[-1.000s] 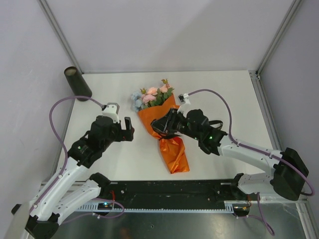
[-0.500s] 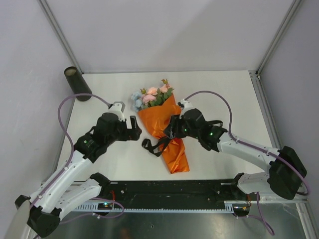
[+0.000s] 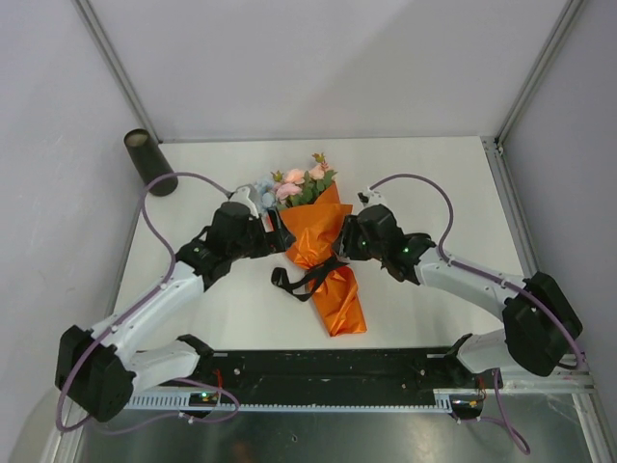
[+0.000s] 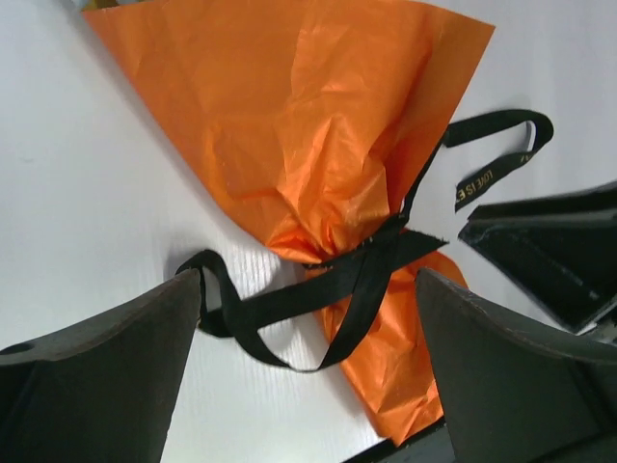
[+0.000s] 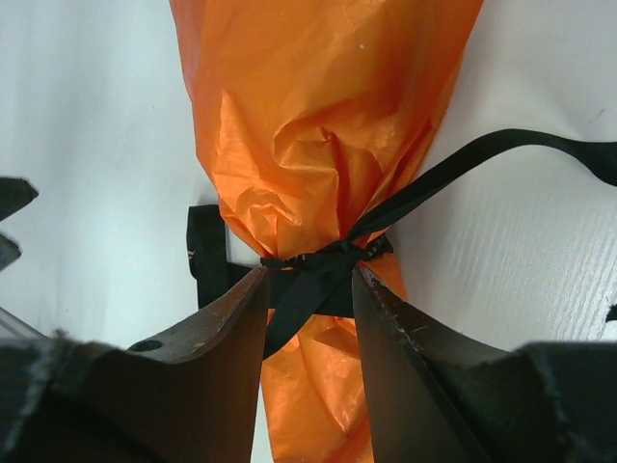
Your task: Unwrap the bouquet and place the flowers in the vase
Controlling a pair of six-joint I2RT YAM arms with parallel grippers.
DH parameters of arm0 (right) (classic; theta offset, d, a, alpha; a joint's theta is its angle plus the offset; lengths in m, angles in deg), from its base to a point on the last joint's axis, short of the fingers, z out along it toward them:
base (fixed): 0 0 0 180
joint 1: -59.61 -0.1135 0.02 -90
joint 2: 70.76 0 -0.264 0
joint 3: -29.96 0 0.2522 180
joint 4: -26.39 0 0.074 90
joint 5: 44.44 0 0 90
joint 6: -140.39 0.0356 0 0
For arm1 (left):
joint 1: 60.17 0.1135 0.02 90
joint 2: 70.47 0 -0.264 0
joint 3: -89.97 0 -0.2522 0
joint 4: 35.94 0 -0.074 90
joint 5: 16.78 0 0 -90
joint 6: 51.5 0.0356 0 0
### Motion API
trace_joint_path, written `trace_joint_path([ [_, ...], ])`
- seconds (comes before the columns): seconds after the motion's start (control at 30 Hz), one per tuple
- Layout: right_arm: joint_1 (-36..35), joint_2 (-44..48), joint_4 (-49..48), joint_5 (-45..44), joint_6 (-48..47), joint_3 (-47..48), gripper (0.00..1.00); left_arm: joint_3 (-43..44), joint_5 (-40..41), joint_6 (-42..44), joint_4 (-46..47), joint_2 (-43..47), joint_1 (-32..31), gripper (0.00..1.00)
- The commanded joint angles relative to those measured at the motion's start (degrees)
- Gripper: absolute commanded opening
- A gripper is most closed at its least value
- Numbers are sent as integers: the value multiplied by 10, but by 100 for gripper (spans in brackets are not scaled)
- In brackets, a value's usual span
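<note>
Moved: the left arm [image 3: 164,294] has swung in from the left, and its jaws now sit just beside the bouquet's [image 3: 323,251] wide left edge. The right arm [image 3: 463,275] has crept towards the cone's waist. The ribbon [image 4: 289,301] has slackened into a loop.
Edges: the bouquet lies mid-surface [image 3: 443,183], its flowers close to the far edge and its tail close to the near edge. The vase [image 3: 149,162] stands at the far-left corner, by the wall.
Open room: bare white shows at the far right, and along the near left between the left arm and the rail [image 3: 328,371].
Axis: the cone's long axis runs far to near. The flowers [image 3: 294,183] point to the far edge, a little left, and the crumpled tail points near-right.
Ribbon: knotted at the waist, with the loop lying on the surface left of the cone.
Left jaws: spread wide, holding nothing, over the waist and loop.
Right jaws: part open, straddling the knot at the waist. Whether they pinch it cannot be told.
</note>
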Motion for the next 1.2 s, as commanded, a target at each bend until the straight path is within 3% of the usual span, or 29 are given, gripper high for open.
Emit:
trace_joint_path([
  [0.0,-6,-19,-38,4,-44,18,45,-20,-20,-50,113,-41,13,95],
  [0.2,-13,-51,-109,68,-176,19,45,-51,-39,-84,199,-101,16,91],
  [0.4,-8,-83,-140,200,-353,19,47,-54,-58,-94,236,-153,24,88],
  [0.6,-23,-94,-163,261,-518,3,47,-70,-71,-110,265,-174,36,86],
  [0.87,-23,-92,-202,285,-603,-34,50,-104,-73,-119,282,-163,45,85],
  [1.17,-23,-118,-224,264,-648,-54,47,-120,-97,-129,297,-156,69,85],
])
